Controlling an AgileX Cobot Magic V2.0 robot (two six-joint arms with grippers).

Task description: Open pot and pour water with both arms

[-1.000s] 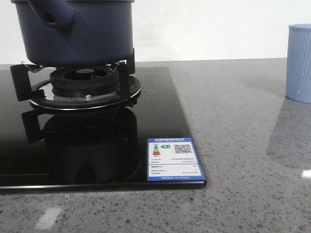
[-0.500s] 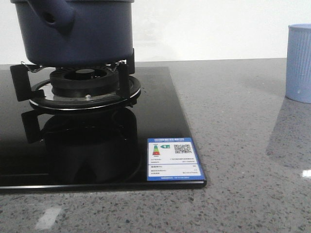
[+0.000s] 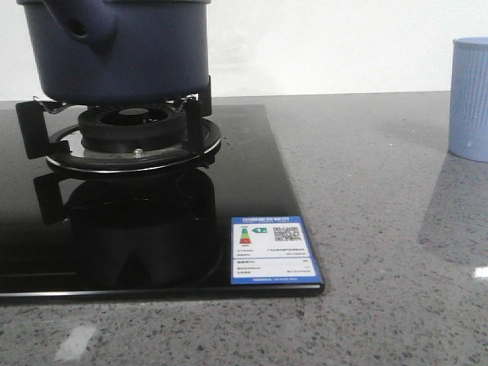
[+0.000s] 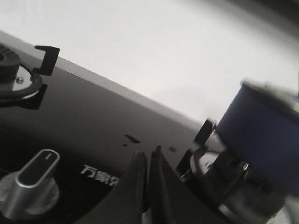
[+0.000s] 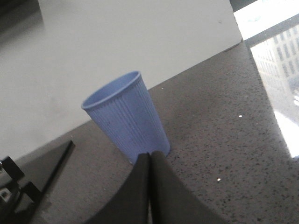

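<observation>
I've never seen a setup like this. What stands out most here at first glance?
A big dark blue pot sits on the burner of a glossy black stove, at the left of the grey counter. A light blue ribbed cup stands alone on the counter at the far right. A colourful label marks the stove's near right corner.

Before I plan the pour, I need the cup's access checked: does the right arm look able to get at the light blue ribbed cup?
Probably yes. In the right wrist view the cup stands upright on bare grey countertop, just beyond the right gripper, whose fingers are shut. Nothing lies between them; the fingers would need opening first.
</observation>
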